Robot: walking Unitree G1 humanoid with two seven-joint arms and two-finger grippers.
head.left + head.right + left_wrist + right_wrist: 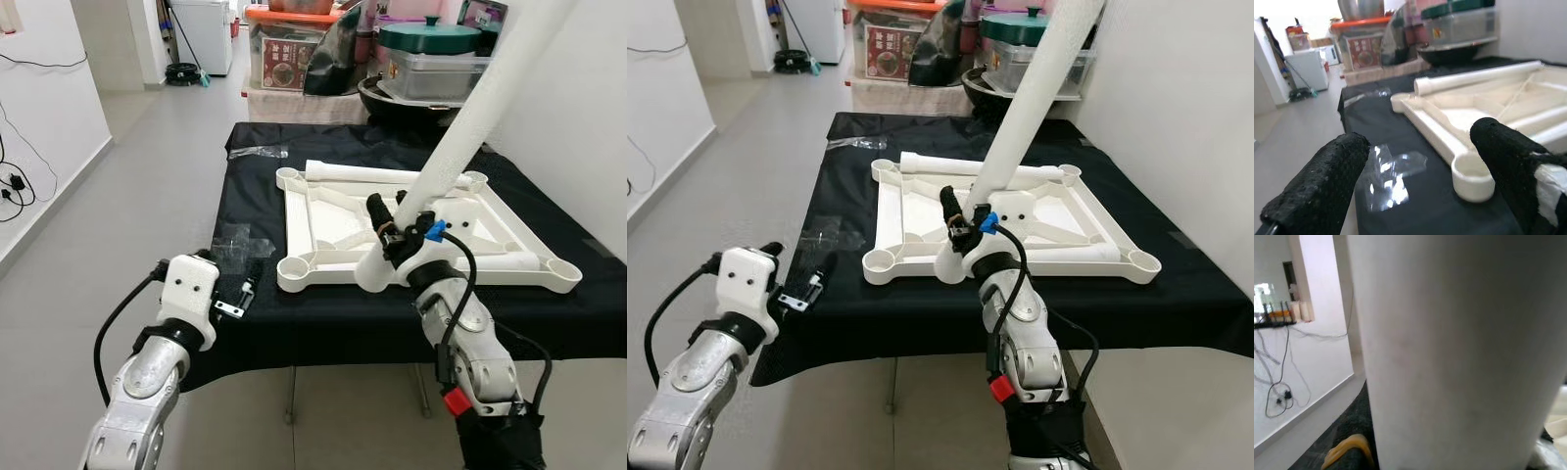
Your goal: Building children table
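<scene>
An upturned white plastic table top (297, 220) lies on the black-covered table (323, 323), with round sockets at its corners. My right gripper (392, 233) is shut on a long white table leg (460, 137), which slants up and to the right. The leg's lower end is in the air above the top's front rail, right of the front-left socket (294, 269). Seen close up, the same leg (1459, 357) stands in the right wrist view. A second leg (362, 173) lies along the far rail. My left gripper (1420, 186) is open at the table's front left edge, short of that socket (1472, 176).
Strips of clear tape lie on the cloth near my left gripper, and another (260, 152) at the far left. Boxes and pots (431, 59) crowd behind the table. A white wall runs along the right; open floor (147, 186) lies to the left.
</scene>
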